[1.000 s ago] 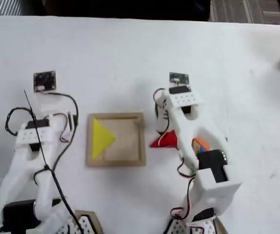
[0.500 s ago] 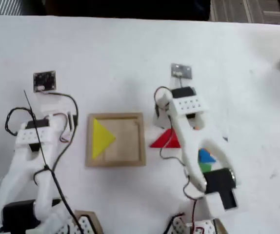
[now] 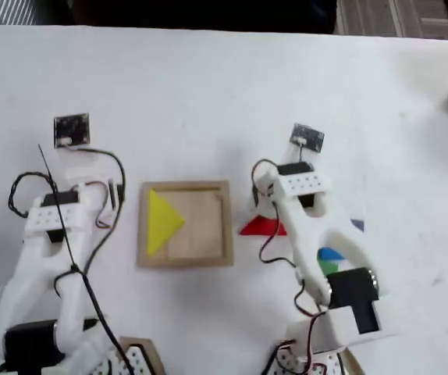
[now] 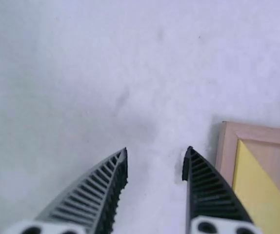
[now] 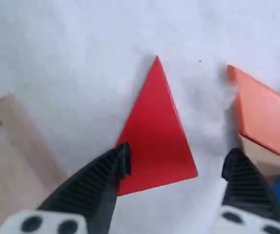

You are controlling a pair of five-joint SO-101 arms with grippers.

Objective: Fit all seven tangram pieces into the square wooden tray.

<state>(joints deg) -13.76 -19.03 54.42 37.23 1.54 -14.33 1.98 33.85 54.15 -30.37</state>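
Right gripper [image 5: 179, 152] had shifted away from the tray [image 3: 185, 186], jaws wide above the red triangle [image 5: 154, 131]; I logged left gripper [image 4: 156, 150] moderately spread.

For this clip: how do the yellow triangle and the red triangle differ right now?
The yellow triangle lies inside the tray; the red triangle lies outside it, on the white table beside the tray. The right gripper hangs open over the red triangle, while the yellow triangle has no gripper over it. Both are flat triangles lying face down on their surface.
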